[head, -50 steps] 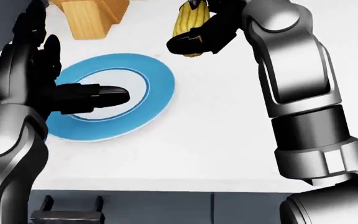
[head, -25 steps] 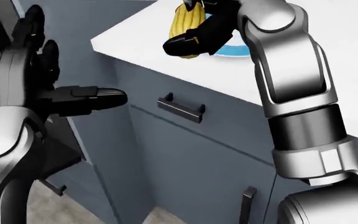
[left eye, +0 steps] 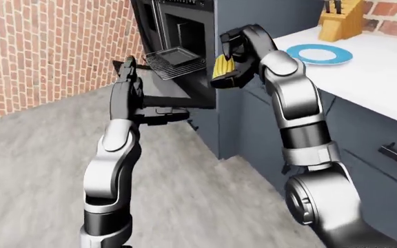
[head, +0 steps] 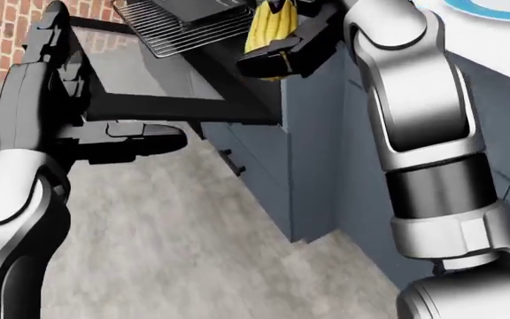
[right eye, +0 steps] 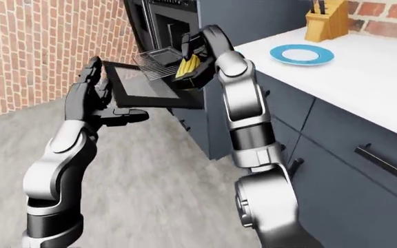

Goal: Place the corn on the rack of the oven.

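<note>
Rack [left eye: 176,61] pulled out over open oven door [right eye: 143,89], counter [left eye: 385,72] at right bearing plate [left eye: 320,53]

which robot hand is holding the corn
The right robot hand: its fingers close round the yellow corn beside the pulled-out oven rack. The left robot hand is open and holds nothing.

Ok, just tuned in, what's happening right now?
The robot's right hand is closed around the corn, held up next to the open oven. The rack is pulled out over the lowered oven door, and a dark tray lies on it. The left hand is open and empty, raised by the door. The blue plate sits empty on the counter.
</note>
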You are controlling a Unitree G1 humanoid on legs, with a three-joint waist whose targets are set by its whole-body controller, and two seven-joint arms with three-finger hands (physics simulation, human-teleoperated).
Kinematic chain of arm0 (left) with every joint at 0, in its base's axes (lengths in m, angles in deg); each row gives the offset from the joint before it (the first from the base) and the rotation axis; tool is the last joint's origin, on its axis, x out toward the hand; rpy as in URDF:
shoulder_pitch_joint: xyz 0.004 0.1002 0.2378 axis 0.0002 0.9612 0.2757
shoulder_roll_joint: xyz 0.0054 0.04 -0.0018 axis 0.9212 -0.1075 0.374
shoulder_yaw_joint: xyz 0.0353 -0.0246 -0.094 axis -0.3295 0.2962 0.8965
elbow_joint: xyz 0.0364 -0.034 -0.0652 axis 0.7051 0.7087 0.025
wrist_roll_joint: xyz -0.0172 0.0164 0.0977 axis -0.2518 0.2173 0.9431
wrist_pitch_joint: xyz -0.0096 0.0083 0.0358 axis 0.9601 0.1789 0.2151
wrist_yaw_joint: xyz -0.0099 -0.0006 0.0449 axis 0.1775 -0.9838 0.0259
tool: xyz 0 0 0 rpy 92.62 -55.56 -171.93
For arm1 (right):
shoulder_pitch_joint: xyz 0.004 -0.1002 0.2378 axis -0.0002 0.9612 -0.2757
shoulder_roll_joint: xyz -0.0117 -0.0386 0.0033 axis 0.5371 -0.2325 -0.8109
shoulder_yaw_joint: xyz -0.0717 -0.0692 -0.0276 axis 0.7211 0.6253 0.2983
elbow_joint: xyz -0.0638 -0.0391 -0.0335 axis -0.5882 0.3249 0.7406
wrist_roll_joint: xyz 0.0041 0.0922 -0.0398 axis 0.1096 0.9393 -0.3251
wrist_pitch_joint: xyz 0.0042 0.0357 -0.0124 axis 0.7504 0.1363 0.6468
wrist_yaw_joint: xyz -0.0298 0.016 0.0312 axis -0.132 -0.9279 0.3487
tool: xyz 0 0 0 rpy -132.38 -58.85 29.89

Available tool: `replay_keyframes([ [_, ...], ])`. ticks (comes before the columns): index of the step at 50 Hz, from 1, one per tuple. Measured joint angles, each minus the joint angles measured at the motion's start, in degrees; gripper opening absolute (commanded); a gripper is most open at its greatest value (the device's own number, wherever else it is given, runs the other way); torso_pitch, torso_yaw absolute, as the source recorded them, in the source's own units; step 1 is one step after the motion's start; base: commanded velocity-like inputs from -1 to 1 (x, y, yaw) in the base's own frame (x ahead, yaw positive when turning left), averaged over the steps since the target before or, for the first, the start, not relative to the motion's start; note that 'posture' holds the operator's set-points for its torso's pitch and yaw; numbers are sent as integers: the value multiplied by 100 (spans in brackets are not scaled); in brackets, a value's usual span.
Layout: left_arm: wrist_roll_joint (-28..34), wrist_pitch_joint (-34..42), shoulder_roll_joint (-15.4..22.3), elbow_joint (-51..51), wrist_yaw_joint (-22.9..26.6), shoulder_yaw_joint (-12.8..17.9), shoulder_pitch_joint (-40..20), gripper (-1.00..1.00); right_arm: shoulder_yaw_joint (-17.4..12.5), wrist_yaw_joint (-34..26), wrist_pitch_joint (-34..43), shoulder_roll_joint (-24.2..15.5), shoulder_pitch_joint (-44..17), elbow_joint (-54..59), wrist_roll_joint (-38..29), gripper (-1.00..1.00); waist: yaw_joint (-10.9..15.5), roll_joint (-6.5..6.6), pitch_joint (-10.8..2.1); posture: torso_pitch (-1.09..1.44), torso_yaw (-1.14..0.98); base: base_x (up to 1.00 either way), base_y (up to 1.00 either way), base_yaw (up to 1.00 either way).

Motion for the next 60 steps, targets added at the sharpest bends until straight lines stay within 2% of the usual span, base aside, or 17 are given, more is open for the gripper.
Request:
replay_keyframes([
  [3,26,37,15,53,-27,82,113,100,112,-49,-38,88,77,45,44,-100,64,-136,-139,0,0,-53,0,100],
  [5,41,76,23,74,-49,97,87,100,130,-77,-29,100,89,134,59,-100,97,-277,-141,0,0,-30,0,52],
  [10,60,-7,33,-9,-63,106,25,100,116,-106,-22,92,22,139,66,-100,-9,-899,263,0,0,-6,0,12],
  [12,50,-24,28,4,-50,76,0,100,75,-85,-54,56,-64,73,60,-100,60,-1173,309,0,0,0,0,0],
  [13,45,-33,-14,5,-44,54,17,100,55,-75,-80,29,-53,19,57,-100,11,-1218,348,0,0,0,0,0],
  [19,-31,124,-38,125,13,-49,52,100,-14,-22,28,-2,15,221,29,-100,-158,-1015,216,0,0,0,0,0],
  [23,-21,46,-27,-28,-1,-23,-19,100,-45,21,29,-34,-1,205,35,-100,-302,-564,175,0,0,0,0,0],
  [24,-18,19,-4,-45,-2,-14,-21,100,-42,29,16,-18,-5,168,37,-100,-304,-521,156,0,0,0,0,0],
  [32,34,65,-7,18,-45,42,74,100,54,-8,-19,60,-12,55,156,-100,-150,-785,226,0,0,0,0,0],
  [38,28,90,-17,-5,-30,21,82,100,37,36,-7,34,-29,50,171,-100,-84,-751,231,0,0,0,0,0],
  [42,23,87,-4,-53,-31,55,46,100,55,4,-11,52,-25,62,193,-100,-119,-902,150,0,0,0,0,0],
  [44,19,65,-37,-84,-33,18,47,100,26,3,-33,25,-50,78,210,-100,-180,-861,191,0,0,0,0,0],
  [47,-20,90,-63,-15,3,-78,70,100,-39,63,-23,-38,-61,182,191,-100,-200,-796,115,0,0,0,0,0],
  [52,-24,84,-28,-70,4,-27,3,100,-85,157,-75,-81,-167,193,187,-100,-285,-450,41,0,0,1,0,0],
  [54,-12,96,-24,-50,-12,4,59,100,-42,149,-66,-48,-120,249,205,-100,-214,-522,98,0,0,18,0,0],
  [57,13,143,-6,20,-40,63,115,100,57,92,-10,7,-115,349,252,-100,-189,-502,124,0,0,39,0,0],
  [60,27,105,8,-50,-49,71,53,100,43,77,-18,-12,-218,276,270,-100,-123,-678,136,0,0,42,0,0],
])
